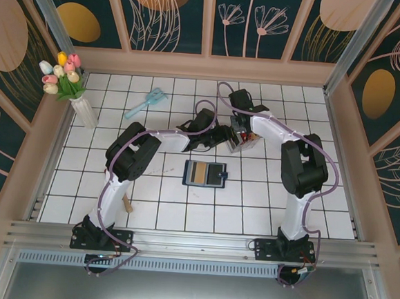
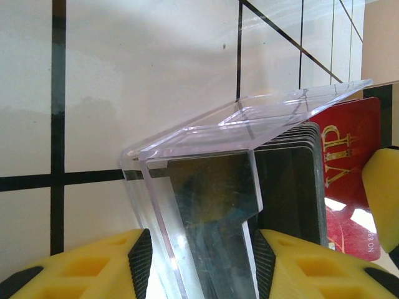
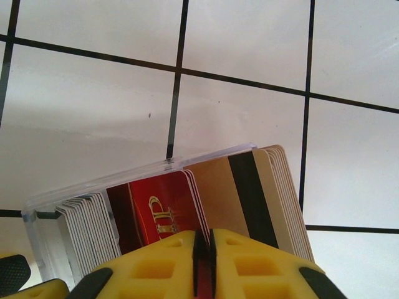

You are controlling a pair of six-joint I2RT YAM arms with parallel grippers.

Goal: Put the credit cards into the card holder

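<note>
Right claw (image 3: 202,261) pinches red card (image 3: 159,208) in clear rack (image 2: 249,118), left claw (image 2: 199,268) clamping it; open card holder (image 1: 205,173) lies nearward.

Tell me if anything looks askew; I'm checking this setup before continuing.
The clear rack looks tilted, clamped by the left gripper, and one red card juts out past the other cards, pinched by the right gripper. The card holder lies open and flat; nothing spilled.

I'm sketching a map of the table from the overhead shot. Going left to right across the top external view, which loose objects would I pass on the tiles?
vase of tulips → light blue brush → card holder → clear card rack
</note>
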